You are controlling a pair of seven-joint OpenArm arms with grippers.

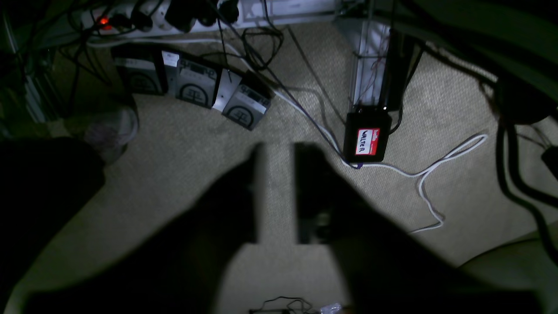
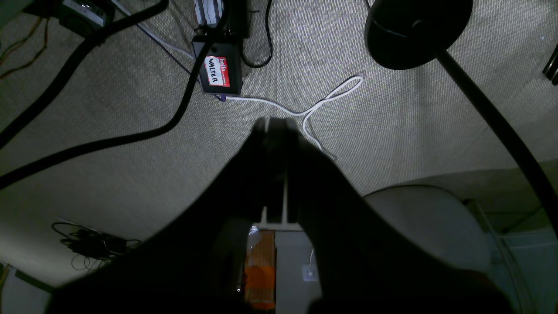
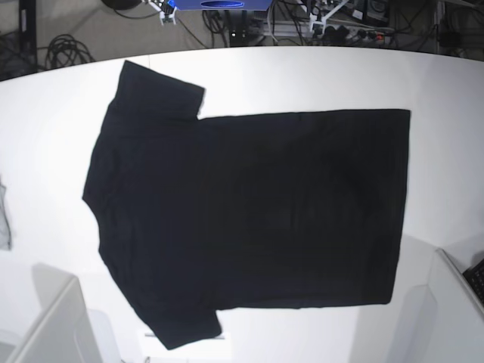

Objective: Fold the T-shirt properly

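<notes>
Plain black T-shirt (image 3: 249,212) on a white table (image 3: 302,76); beige woven carpet (image 2: 392,113) below.

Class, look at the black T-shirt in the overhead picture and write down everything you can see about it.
The T-shirt is plain black, soft-looking cloth with short sleeves. No print shows on the side facing up. It lies spread flat and unfolded on the white table, turned sideways: neck end and both sleeves toward the picture's left, straight hem toward the right. One sleeve points to the far edge, the other to the near edge. Faint creases mark the body. Only the table touches it; no gripper appears in the base view.
</notes>
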